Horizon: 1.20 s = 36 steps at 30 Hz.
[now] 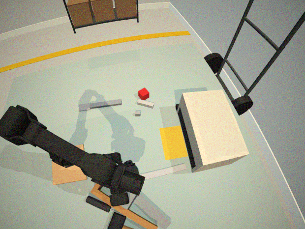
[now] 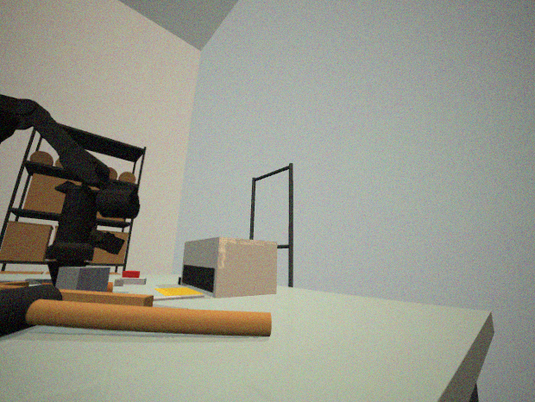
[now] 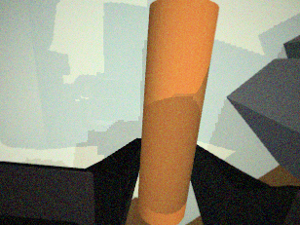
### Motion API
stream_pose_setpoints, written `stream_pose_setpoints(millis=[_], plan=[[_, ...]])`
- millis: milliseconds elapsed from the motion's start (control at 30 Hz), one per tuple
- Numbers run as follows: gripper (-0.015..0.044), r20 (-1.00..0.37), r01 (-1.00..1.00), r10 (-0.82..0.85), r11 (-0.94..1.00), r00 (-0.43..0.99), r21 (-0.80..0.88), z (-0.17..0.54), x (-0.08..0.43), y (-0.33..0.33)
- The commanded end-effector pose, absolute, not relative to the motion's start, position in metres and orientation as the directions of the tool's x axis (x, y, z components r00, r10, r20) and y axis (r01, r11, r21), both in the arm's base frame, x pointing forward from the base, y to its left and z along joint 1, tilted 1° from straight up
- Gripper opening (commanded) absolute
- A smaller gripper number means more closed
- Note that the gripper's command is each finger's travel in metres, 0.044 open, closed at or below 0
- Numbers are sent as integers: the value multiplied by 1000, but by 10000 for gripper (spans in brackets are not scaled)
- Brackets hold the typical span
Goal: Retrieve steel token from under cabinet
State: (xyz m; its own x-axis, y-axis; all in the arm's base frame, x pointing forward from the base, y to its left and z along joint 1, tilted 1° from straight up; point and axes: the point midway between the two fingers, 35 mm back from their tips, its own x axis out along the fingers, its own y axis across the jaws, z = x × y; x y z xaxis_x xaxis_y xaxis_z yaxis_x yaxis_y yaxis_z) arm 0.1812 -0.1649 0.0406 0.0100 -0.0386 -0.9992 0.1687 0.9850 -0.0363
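Note:
My gripper (image 3: 164,146) is shut on an orange round handle (image 3: 177,57), which runs upright through the wrist view between the black fingers. In the exterior view the hand points down at the left, its fingertips partly hidden behind a grey block (image 2: 92,278) (image 3: 270,101). In the top view the arm covers the fingertips. The pale box-shaped cabinet (image 1: 217,125) (image 2: 246,267) stands at the right, with a dark low opening (image 1: 186,140) (image 2: 198,278) along its front. A yellow marked area (image 1: 173,142) (image 2: 178,292) lies in front of it. I cannot make out the steel token.
A red cube (image 1: 143,94) (image 2: 130,273), a white block (image 1: 145,103) and a small grey cube (image 1: 137,113) lie mid-table. A grey bar (image 1: 106,103) lies left of them. A pale strip (image 1: 164,171) lies near the cabinet's front corner. A thick orange rod (image 2: 164,318) lies in the foreground.

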Motion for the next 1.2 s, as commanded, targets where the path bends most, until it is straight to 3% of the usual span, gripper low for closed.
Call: stream_pose_setpoints(millis=[0,1167], plan=[[0,-999,168,-38,985,11,-36,41,181,-165],[0,-999,121,-31,992,11,-29,42,226,-171]])
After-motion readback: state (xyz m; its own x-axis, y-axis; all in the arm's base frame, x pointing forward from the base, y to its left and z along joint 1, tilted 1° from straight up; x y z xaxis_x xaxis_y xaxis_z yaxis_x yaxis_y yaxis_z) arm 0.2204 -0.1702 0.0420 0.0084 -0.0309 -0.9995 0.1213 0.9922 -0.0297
